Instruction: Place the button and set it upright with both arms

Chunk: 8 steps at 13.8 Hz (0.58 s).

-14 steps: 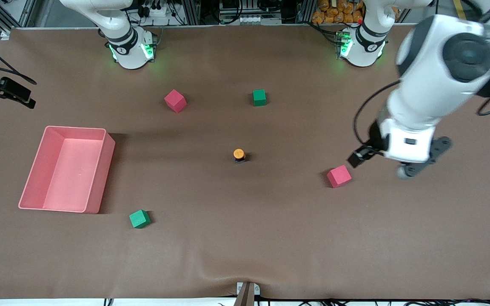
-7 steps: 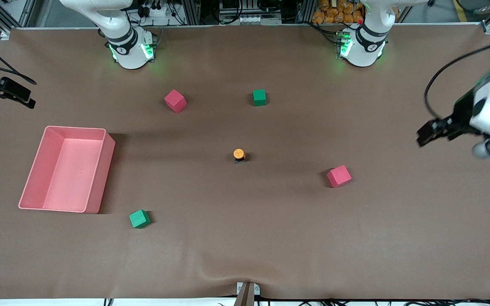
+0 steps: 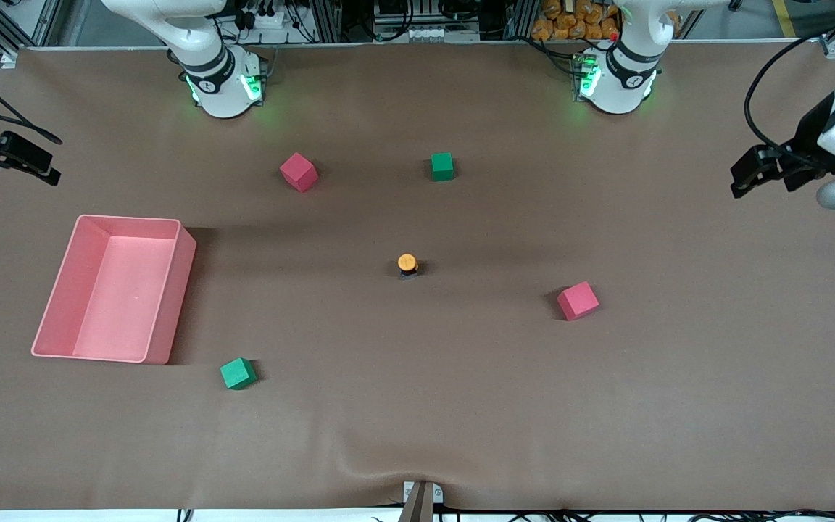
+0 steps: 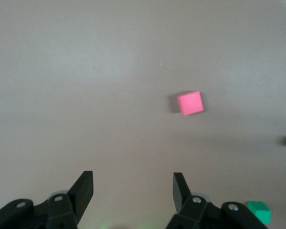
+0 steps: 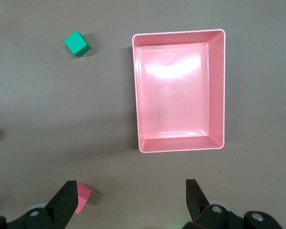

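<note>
The button [image 3: 407,264] stood upright near the middle of the table [image 3: 678,406], its orange cap uppermost on the black body, with nothing touching it. Neither gripper was close to it.

The left gripper [image 3: 754,174] was up in the air over the table's edge at the left arm's end, well apart from the button. In the left wrist view its fingers [image 4: 83,188] were spread apart with nothing between them, and bare table showed beneath.

The right gripper [image 5: 132,193] was at the edge of the front view; the right arm waited. In the right wrist view its fingers were spread wide and empty, above the table just beside the pink bin [image 5: 217,90].

The pink bin [image 3: 164,290] lay near the edge at the right arm's end and held nothing. One red cube [image 3: 578,300] lay toward the left arm's end, slightly nearer to the front camera than the button. A second red cube [image 3: 298,172] and a green cube [image 3: 442,166] lay toward the bases' edge. Another green cube [image 3: 238,373] lay near the bin's front corner.
</note>
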Tool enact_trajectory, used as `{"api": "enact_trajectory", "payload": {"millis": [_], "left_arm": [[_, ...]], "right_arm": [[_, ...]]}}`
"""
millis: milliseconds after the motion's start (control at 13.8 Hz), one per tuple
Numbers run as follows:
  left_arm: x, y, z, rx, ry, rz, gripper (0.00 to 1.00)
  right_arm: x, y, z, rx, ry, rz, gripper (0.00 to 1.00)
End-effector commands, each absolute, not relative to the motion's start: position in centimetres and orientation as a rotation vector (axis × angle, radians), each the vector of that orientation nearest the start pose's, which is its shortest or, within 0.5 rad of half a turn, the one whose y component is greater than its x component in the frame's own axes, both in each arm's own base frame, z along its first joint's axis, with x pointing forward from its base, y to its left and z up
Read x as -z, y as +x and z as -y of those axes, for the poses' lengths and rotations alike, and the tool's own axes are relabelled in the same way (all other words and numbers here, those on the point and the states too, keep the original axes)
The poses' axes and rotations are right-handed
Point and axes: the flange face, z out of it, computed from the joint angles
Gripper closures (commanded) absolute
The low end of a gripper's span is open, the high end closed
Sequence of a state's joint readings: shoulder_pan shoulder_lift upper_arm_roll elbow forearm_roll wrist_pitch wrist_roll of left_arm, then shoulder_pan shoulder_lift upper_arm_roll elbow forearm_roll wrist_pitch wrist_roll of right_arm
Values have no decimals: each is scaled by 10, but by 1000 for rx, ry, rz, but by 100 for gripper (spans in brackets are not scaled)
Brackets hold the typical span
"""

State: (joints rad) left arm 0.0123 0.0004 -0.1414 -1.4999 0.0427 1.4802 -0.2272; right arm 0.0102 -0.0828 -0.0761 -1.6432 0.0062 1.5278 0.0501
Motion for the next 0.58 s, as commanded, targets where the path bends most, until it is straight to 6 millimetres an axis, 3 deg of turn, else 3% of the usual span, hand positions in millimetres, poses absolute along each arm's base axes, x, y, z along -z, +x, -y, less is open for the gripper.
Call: {"api": "enact_trajectory", "payload": {"millis": [0,509], "left_arm": [[-652,507,47,-5,-3102,158,24],[-661,495,49,-26,-3173,93,24]], "right_arm": [[-636,518,34,-36,-3123,-198,0],[-637,517,33,-34,-3123,-196,0]]}}
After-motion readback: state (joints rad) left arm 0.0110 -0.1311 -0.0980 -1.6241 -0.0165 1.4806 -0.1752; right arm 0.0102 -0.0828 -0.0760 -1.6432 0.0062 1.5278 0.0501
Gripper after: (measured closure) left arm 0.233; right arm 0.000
